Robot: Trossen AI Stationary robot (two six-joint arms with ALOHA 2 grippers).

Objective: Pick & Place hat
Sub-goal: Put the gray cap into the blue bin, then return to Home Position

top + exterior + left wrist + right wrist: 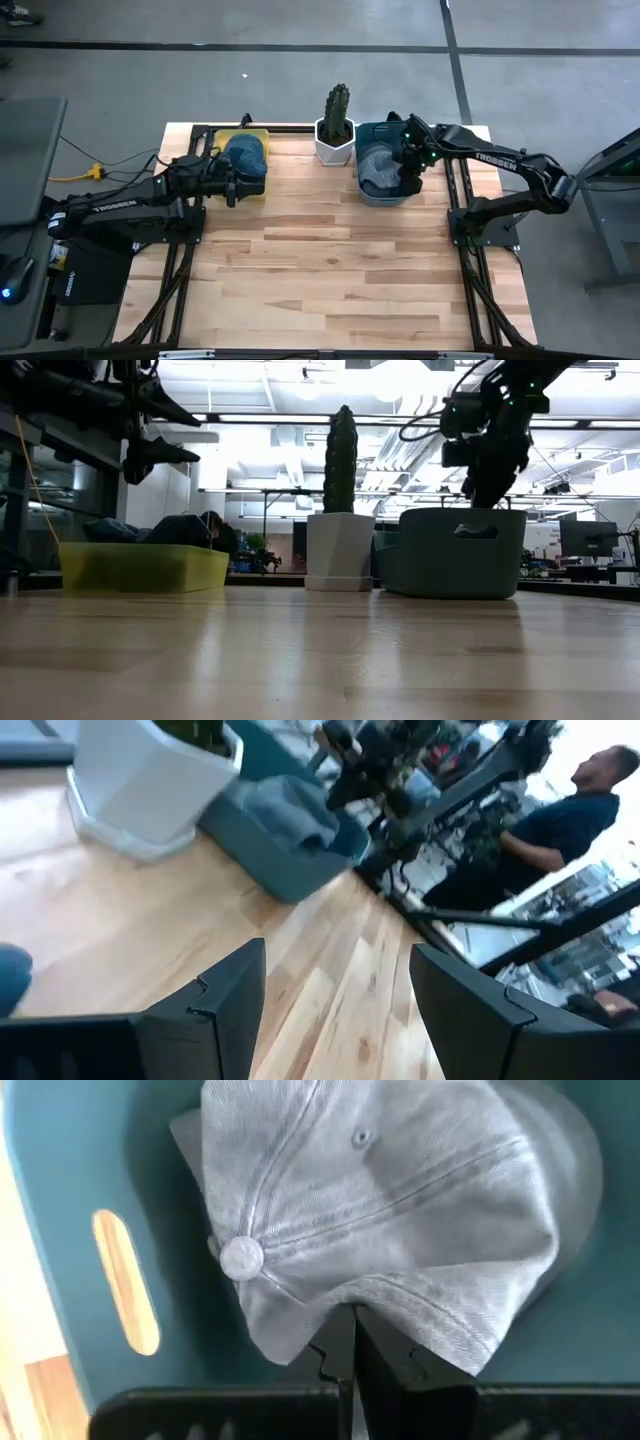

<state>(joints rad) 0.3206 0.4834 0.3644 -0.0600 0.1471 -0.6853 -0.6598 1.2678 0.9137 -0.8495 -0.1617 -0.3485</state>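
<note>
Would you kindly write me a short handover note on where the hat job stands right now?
Right gripper: jaws shut on the edge of the grey cap, which lies inside the teal bin at the table's back right.
Left gripper: jaws open and empty, by the yellow tray at back left, where a blue hat lies.
Done: blue hat sits in the tray; grey cap is gripped.
Left: whether the grey cap is going in or coming out cannot be told; finish that move.
The potted cactus stands between the containers.
</note>
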